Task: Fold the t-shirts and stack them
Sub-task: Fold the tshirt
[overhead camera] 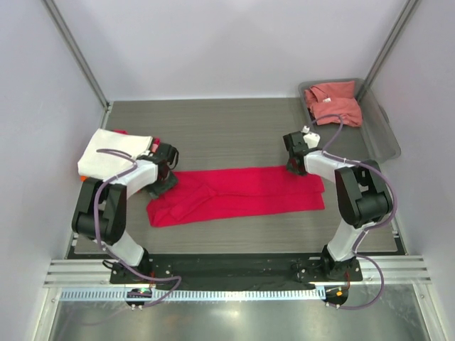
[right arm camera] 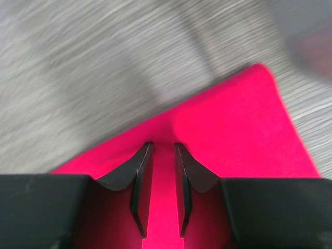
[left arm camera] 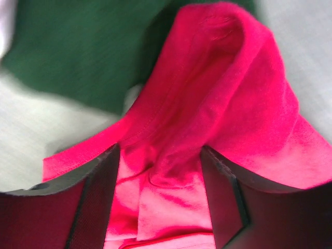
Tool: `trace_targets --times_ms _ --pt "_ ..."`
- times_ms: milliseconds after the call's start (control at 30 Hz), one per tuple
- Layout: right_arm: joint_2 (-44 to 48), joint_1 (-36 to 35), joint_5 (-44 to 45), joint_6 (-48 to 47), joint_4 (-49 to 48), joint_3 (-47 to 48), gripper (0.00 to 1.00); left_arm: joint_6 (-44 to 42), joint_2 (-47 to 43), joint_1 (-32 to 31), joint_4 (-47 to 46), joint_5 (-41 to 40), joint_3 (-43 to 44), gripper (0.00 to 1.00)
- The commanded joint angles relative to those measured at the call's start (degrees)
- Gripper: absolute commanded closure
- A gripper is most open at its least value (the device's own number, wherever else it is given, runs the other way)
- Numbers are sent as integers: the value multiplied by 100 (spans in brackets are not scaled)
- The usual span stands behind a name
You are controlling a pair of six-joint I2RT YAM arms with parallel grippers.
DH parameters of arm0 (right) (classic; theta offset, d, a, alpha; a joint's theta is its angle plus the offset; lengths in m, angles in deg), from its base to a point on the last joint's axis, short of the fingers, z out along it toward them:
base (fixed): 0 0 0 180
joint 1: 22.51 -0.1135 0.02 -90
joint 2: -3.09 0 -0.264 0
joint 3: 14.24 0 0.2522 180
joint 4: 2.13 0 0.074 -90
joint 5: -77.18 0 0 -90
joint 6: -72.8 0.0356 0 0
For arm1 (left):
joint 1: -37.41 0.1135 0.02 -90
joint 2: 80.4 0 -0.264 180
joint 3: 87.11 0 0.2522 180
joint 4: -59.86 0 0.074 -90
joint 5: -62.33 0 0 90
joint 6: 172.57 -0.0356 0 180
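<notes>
Crimson cloth, a short-sleeved t-shirt [overhead camera: 242, 193], lies folded into a long band across the middle of the grey wood-grain table [overhead camera: 227, 124]. The left gripper [overhead camera: 165, 181] sits at the band's left end. In its wrist view a bunched fold of the shirt fills the space between its fingers and rises beyond them, but it is still part open, not yet grasping the cloth. The right gripper [overhead camera: 293, 168] is at the band's far right part, its jaws drawn narrow over the shirt's edge. Whether they pinch the cloth cannot be told. A folded cream-white t-shirt [overhead camera: 117, 153] tops the pile at far left, with dark green cloth [left arm camera: 67, 52] just beside the left gripper. A salmon-pink t-shirt [overhead camera: 333, 103] lies in the grey plastic tray [overhead camera: 380, 138] at far right.
</notes>
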Motion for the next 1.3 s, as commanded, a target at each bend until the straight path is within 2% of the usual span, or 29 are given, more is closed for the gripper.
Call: trace_targets --times_ms 0,100,233,333,433,500,533,567,700,933,1033,1067,1167,1233,1267 --pt "-173 396 256 74 309 135 72 -120 437 77 -247 -145 462 38" --pt "-208 598 282 92 300 205 73 -146 745 68 -581 22 779 40" --pt "-103 669 387 57 318 284 72 -286 974 68 -617 -187 1288 40" --pt "247 634 100 -109 257 328 67 -444 1053 77 -355 -459 1693 39" --pt "800 152 -51 -355 -181 161 59 -785 940 68 -414 -374 1703 39" --pt "987 -208 -787 -690 -472 47 54 -998 895 68 -608 -75 1658 37" --pt "1048 -280 -1129 -716 -717 29 53 -1086 860 68 -582 -13 1650 37" --pt "1040 -333 -2133 -786 -893 3 53 -1156 817 68 -617 153 1615 37" --pt "655 -867 -3607 -857 -1378 257 54 -1183 483 68 -661 320 1386 36" --pt "-549 -1562 -4630 -919 -1554 1171 55 -1262 499 68 -486 813 1509 37" --pt "-1007 -1739 -4946 -962 -1598 1522 55 -1271 885 77 -346 866 1667 44" --pt "-1095 -1844 -4991 -980 -1607 1671 55 -1262 1043 77 -327 901 1693 51" --pt "-1446 -2029 -5114 -1007 -1607 1927 55 -1157 1272 129 -336 937 1615 59" --pt "-1657 -2073 -5228 -1007 -1590 2076 55 -1087 1264 182 -336 754 1527 61" --pt "-1693 -2117 -5298 -1015 -1598 2103 55 -1060 1195 182 -310 648 1448 65"
